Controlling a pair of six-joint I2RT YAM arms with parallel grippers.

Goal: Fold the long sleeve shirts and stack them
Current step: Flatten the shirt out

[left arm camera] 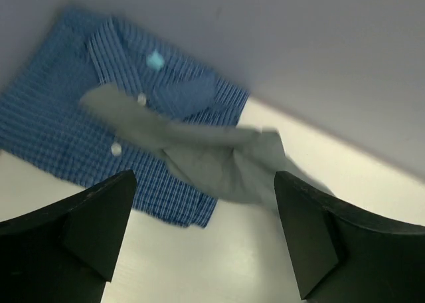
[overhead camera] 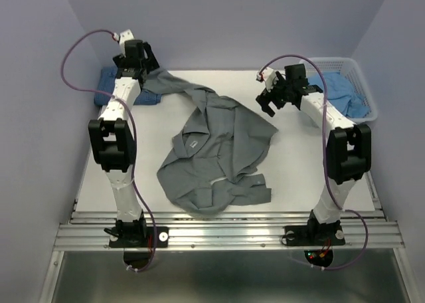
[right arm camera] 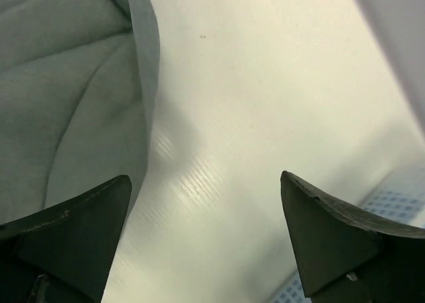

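Across blue shirt (left arm camera: 53, 130), grey shirt (overhead camera: 226, 137) sleeve; basket (overhead camera: 366, 94) right; left fingers (left arm camera: 86, 223), right fingers (right arm camera: 73, 230) released.

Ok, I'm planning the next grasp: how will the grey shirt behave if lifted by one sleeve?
Probably floppy: the grey shirt lies in soft creases, so it should sag and trail, not hold shape. It looks thin, so likely light. Its sleeve overlaps the folded blue shirt, so pulling might disturb that.
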